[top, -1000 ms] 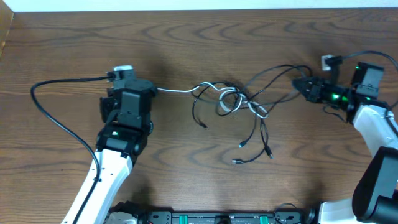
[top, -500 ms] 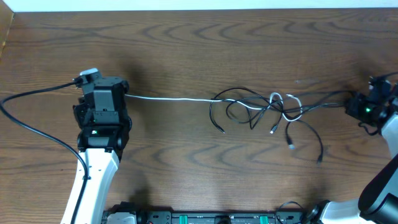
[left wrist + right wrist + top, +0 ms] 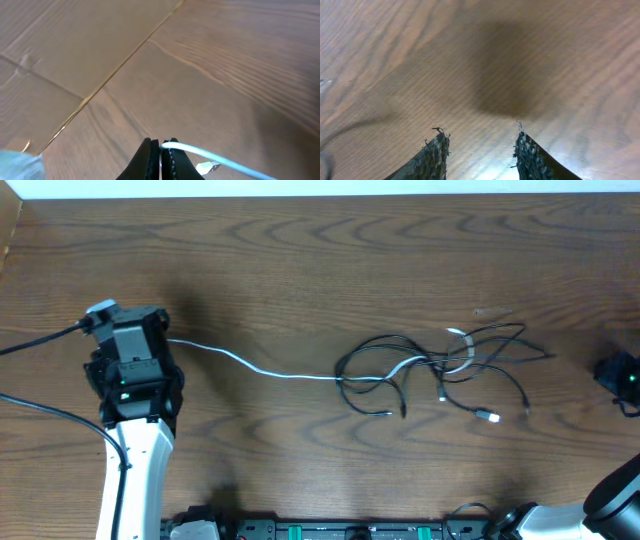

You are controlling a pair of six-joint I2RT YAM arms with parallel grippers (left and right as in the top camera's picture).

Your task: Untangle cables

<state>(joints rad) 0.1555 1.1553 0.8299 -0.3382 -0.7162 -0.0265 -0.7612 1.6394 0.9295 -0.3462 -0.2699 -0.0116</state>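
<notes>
The cables (image 3: 440, 365) lie in a loose knot right of the table's middle: several thin black cords looped around one white cord. That white cable (image 3: 270, 370) runs slack from the knot leftward to my left gripper (image 3: 160, 339), which is shut on it. In the left wrist view the white cable (image 3: 210, 156) comes out between the pressed fingertips of the left gripper (image 3: 160, 145), its white plug (image 3: 209, 167) dangling beside them. My right gripper (image 3: 605, 372) sits at the far right edge, apart from the knot. In its wrist view the right gripper (image 3: 480, 142) is open over bare wood.
Thick black arm cables (image 3: 40, 345) loop off the left side by the left arm. Past the table's left edge, brown cardboard (image 3: 50, 60) shows in the left wrist view. The arm bases (image 3: 330, 530) line the front edge.
The left arm has pulled the white cable leftward. The right gripper has opened, let go of the black cord and drawn back right. The knot has gone slack and spread.
</notes>
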